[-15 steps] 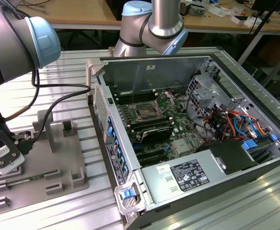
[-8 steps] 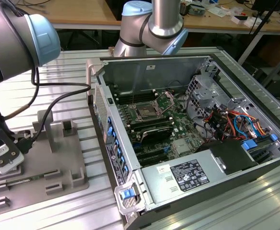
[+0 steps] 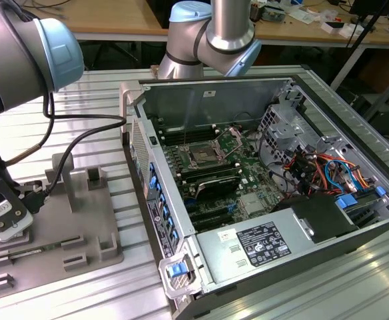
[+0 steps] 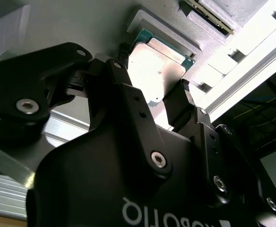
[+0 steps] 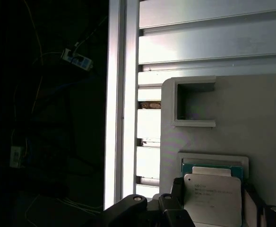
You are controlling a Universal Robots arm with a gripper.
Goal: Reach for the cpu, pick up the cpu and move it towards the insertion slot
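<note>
Hovering over the grey moulded tray [image 3: 74, 200] near the edge of the ribbed aluminium surface [image 3: 88, 107], I am holding my jaws on either side of the cpu [image 4: 159, 71]. It is lying flat in a shallow square recess at the tray's corner, and whether they are already pressing it I cannot tell. The pick-up is in hand, I judge, calling for an even squeeze on the thin green rim and a level lift. The insertion slot [image 3: 201, 158] is sitting well apart, metal-framed, inside the open case [image 3: 208, 100].
</note>
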